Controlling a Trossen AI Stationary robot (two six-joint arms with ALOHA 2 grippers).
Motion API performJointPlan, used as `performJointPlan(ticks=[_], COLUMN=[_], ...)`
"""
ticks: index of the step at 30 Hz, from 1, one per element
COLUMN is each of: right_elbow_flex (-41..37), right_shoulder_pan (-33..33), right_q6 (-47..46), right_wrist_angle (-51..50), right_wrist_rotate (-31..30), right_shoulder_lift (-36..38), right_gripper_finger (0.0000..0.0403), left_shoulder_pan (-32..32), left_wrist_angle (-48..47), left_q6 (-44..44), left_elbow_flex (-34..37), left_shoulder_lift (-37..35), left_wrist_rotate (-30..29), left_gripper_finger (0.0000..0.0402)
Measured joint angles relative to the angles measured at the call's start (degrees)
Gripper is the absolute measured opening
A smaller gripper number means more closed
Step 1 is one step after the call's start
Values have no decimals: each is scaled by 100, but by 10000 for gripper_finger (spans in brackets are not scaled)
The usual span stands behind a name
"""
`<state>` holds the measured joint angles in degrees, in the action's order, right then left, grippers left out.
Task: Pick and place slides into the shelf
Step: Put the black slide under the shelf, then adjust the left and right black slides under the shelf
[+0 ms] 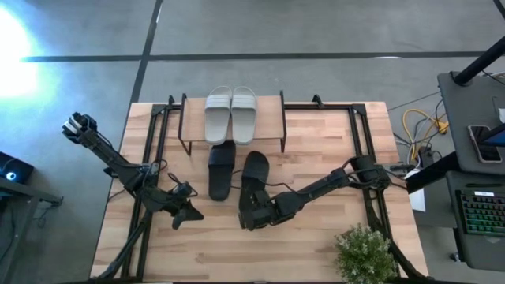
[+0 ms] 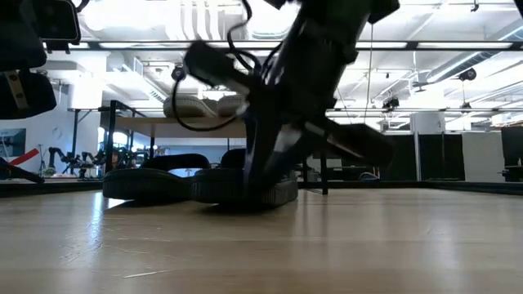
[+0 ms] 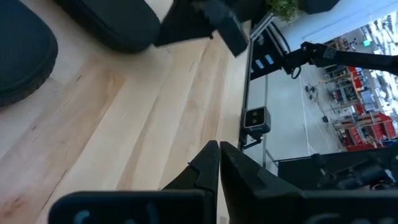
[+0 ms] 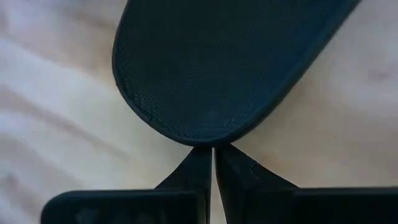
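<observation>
Two pale grey slides [image 1: 231,114] lie side by side on the shelf's light top board [image 1: 272,110]. One black slide [image 1: 221,170] lies on the table with its toe end under the shelf's near edge. The other black slide [image 1: 255,175] lies flat to the right of it, and in the low view [image 2: 245,189] it sits beneath the arm. My right gripper [image 4: 214,149] [image 1: 252,203] is shut at that slide's heel end. My left gripper [image 3: 219,146] [image 1: 193,213] is shut over bare table to the left of the black slides, apart from both. My right gripper's shut fingertips [image 4: 202,158] meet the rim of the right black slide's heel end [image 4: 205,138]. They come from above and the table's right side, pointing steeply down at the heel end. The slide lies flat, sole on the table. No part of it is between the fingers.
Black metal rails [image 1: 154,150] [image 1: 363,150] run along the table's left and right sides. A potted plant [image 1: 364,252] stands at the near right corner. Bare wood lies along the near edge [image 1: 237,256]. A desk with a keyboard stands off the table's right side.
</observation>
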<state>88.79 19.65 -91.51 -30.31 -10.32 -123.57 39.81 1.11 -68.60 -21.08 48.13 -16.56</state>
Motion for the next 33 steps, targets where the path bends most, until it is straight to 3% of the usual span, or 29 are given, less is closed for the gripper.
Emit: performJointPlan(ticks=[11, 16, 25, 33], right_elbow_flex=[2, 128, 659, 722], right_shoulder_pan=[-529, -655, 73, 495], right_q6=[455, 823, 1353, 180], right_wrist_angle=[-250, -253, -378, -1843], right_wrist_rotate=[-736, -461, -219, -123], right_shoulder_lift=[9, 9, 314, 346], right_gripper_finger=[12, 12, 12, 12], left_shoulder_pan=[2, 2, 2, -287], left_wrist_angle=[-18, -22, 68, 106], left_q6=[0, -2, -283, -692], left_elbow_flex=[14, 15, 20, 205], left_shoulder_lift=[9, 14, 106, 658], left_wrist_rotate=[-7, -15, -207, -801], left_gripper_finger=[0, 0, 0, 0])
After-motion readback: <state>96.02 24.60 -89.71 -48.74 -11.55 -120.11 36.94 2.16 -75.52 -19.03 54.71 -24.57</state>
